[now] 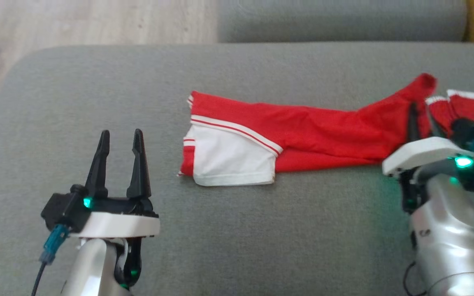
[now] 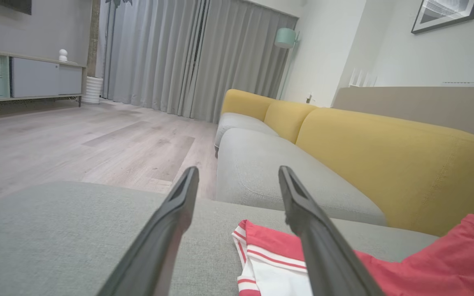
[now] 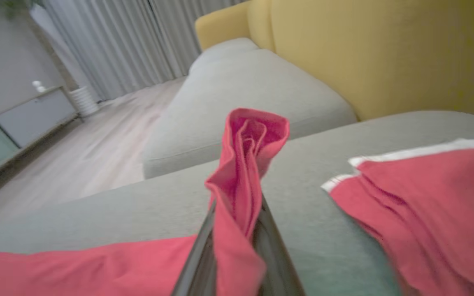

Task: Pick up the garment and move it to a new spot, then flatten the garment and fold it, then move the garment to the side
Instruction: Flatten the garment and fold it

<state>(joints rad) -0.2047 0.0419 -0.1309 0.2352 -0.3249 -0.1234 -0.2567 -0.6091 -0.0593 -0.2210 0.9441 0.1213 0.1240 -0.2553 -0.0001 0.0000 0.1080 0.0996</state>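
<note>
Grey cushion (image 1: 237, 230) as ground for everything, wide and flat, with a rounded far left corner. Beyond the cushion, pale wooden floor (image 2: 76, 139), long grey curtains (image 2: 179, 53) and a yellow sofa back (image 2: 405, 164) behind a second grey seat (image 2: 278, 176).

On the cushion, from its middle toward its right side: the garment (image 1: 323, 131), bright red, thin and smooth. Lies stretched in a long band, wrinkled lengthwise. At the end nearest the cushion's middle, a white panel (image 1: 231, 158) edged with red-and-white stripes, folded flat. Toward the cushion's right side, rises off the surface into a bunched peak; past that, more red cloth with a white hem.

Over the cushion's right side, right gripper (image 1: 420, 107): closed tight on the garment, red peak pinched between both dark fingers (image 3: 198, 255) and spilling above them. Over the cushion's near left part, left gripper (image 1: 121, 132): spread wide, holding nothing, apart from the white panel.
</note>
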